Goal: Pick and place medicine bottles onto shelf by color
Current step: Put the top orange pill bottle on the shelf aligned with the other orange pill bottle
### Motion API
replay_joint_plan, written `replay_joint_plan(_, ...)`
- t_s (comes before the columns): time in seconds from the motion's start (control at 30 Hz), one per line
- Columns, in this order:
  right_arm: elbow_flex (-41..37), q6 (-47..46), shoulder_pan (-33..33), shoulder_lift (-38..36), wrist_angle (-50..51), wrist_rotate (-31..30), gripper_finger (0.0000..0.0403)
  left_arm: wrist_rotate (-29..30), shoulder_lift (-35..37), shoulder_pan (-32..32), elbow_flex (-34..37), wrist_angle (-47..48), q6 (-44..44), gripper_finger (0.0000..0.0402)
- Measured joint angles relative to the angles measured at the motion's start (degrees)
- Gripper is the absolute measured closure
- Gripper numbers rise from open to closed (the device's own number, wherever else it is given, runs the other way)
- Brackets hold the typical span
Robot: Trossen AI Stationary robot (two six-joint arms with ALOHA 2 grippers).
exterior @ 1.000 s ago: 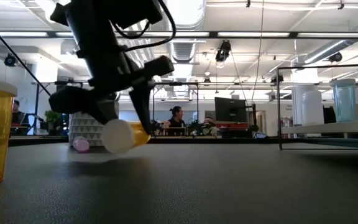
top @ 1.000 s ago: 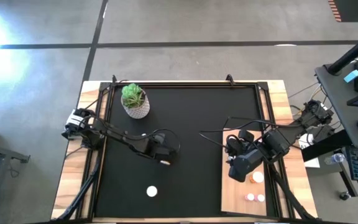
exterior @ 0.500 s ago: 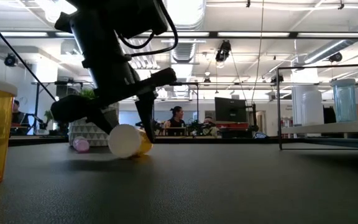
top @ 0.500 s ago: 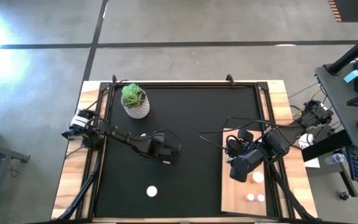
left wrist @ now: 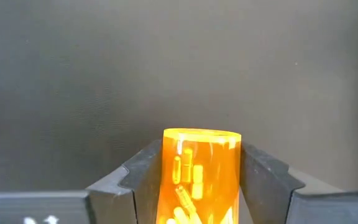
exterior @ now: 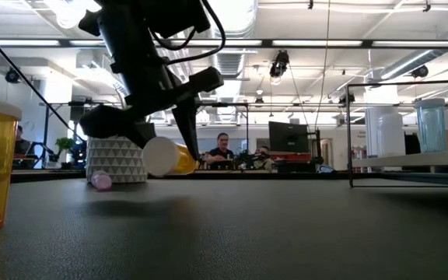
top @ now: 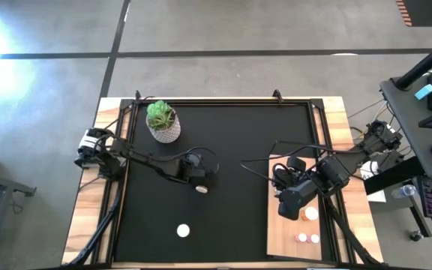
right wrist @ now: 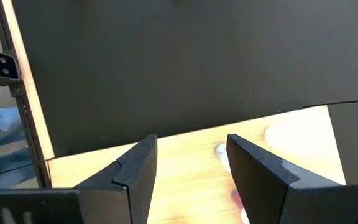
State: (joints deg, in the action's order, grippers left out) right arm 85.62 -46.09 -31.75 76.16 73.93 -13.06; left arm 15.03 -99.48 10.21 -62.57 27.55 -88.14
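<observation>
Just right of the potted plant, the left gripper is pinching an amber medicine bottle across its body, clear of the worktop; light, rigid, likely slick plastic, so mid-barrel hold looks best.

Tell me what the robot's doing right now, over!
Left gripper shut on amber bottle, lifted off mat. Right gripper open over shelf. Path clear.
</observation>
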Motion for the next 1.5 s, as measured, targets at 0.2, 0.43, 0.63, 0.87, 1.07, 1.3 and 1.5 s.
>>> replay_joint_plan(0.2,0.00,-0.46,0.00,0.00,0.04,-0.02,0.0218,1.46,-0.76,-0.24,0.51,0.08,-8.49,0.0235)
replay_joint_plan(0.43,0.00,-0.41,0.00,0.00,0.35,-0.02,0.0218,12.97,-0.72,-0.51,1.42,0.37,-20.31,0.0235)
replay_joint_plan(0.63,0.00,-0.39,0.00,0.00,0.69,-0.03,0.0218,15.62,-0.93,-0.89,3.10,0.45,-25.84,0.0235)
replay_joint_plan(0.87,0.00,-0.29,0.00,0.00,0.83,-0.04,0.0218,15.69,-1.84,-1.30,4.09,0.53,-25.25,0.0235)
replay_joint_plan(1.07,0.00,0.11,0.00,0.00,0.87,-0.05,0.0218,13.14,-1.73,-1.98,4.07,0.27,-17.85,0.0235)
replay_joint_plan(1.3,0.00,0.24,0.00,0.00,0.86,-0.07,0.0218,8.15,-1.86,-3.46,4.53,0.43,-17.59,0.0184)
replay_joint_plan(1.5,0.00,0.15,0.00,0.00,0.97,-0.04,0.0218,7.01,-1.16,-4.41,4.20,0.60,-12.24,0.0129)
